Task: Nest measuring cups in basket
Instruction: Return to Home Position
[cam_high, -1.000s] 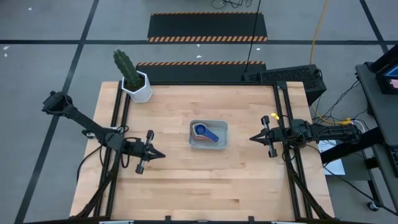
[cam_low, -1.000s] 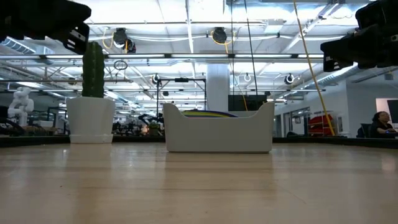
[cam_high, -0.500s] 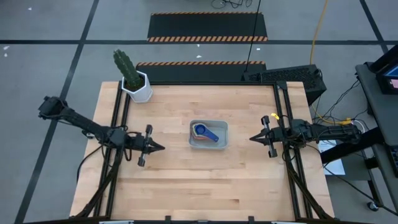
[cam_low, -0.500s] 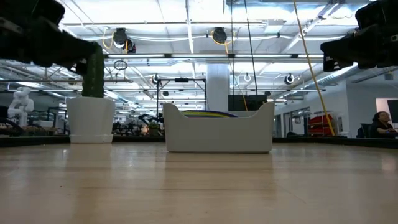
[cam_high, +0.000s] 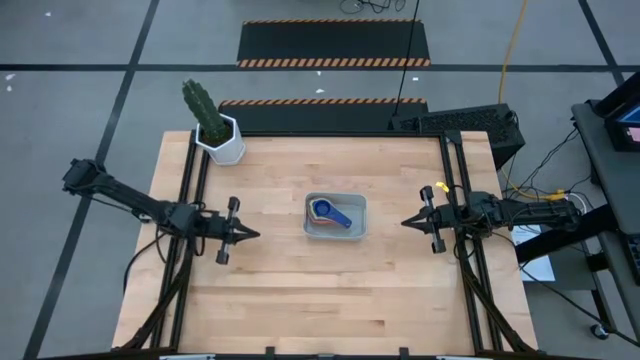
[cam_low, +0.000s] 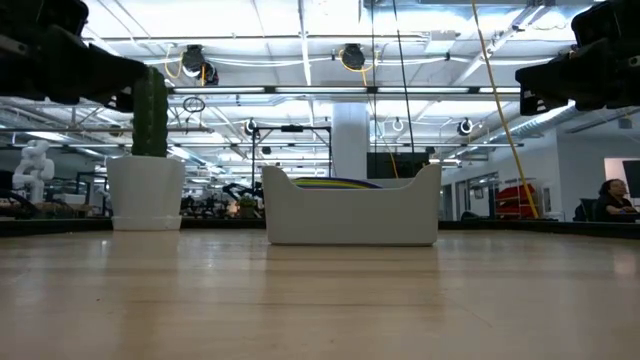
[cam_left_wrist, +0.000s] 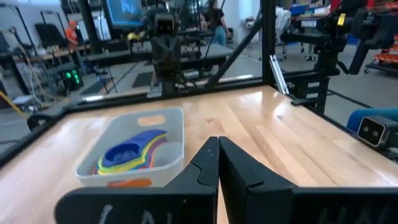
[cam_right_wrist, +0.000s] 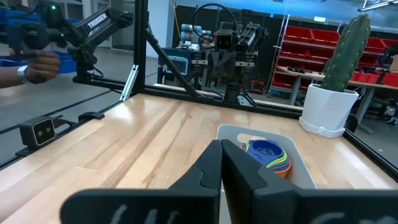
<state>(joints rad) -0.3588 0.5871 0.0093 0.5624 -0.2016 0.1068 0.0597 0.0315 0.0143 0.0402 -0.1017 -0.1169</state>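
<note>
the basket (cam_high: 359, 228) is sitting near the middle of the worktop (cam_high: 320, 290), between the two arms. the measuring cups (cam_high: 328, 211) are lying nested in one stack inside it, toward the end nearer the left arm. a dark blue cup is showing on top, its handle pointing slantwise across the basket floor. in the left wrist view, yellow and orange edges are peeking out from under the blue bowl.

the left hand (cam_high: 250, 235) is hovering over the left part of the worktop, well apart from the basket, with its tip pointing toward it. its two fingers (cam_left_wrist: 205, 165) are pressing flat against each other and are gripping nothing.

the right hand (cam_high: 405, 222) is hanging over the right part of the worktop, also aiming at the basket and well clear of it. its fingers (cam_right_wrist: 211, 165) are likewise lying closed together with nothing between them.

a white hexagonal cactus pot (cam_high: 222, 143) is standing at the back left corner of the worktop, well away from both hands.
</note>
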